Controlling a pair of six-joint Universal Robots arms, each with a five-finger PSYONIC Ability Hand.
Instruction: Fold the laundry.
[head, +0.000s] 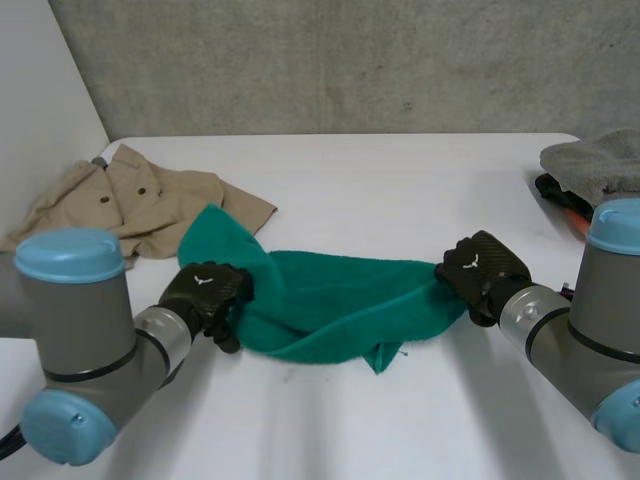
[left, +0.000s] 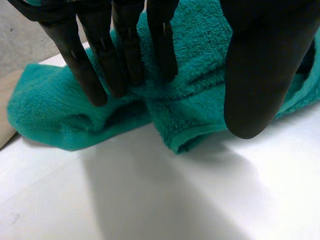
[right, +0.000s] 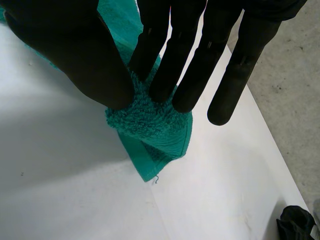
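A green towel (head: 330, 300) lies bunched in a loose band across the middle of the white table (head: 400, 180). My left hand (head: 205, 290) rests at the towel's left end. In the left wrist view its straight fingers (left: 100, 65) lie on the towel (left: 200, 75) while the thumb (left: 260, 75) stands apart in front of it, so the hand is open. My right hand (head: 480, 268) is at the towel's right end. There the thumb (right: 75, 50) and fingers pinch a corner of the towel (right: 150, 125), whose tip hangs below them.
A crumpled beige shirt (head: 130, 195) lies at the back left, touching the towel's left end. At the right edge a grey cloth (head: 600, 160) is piled over a black and orange thing (head: 560, 200). The table's front stretch is bare.
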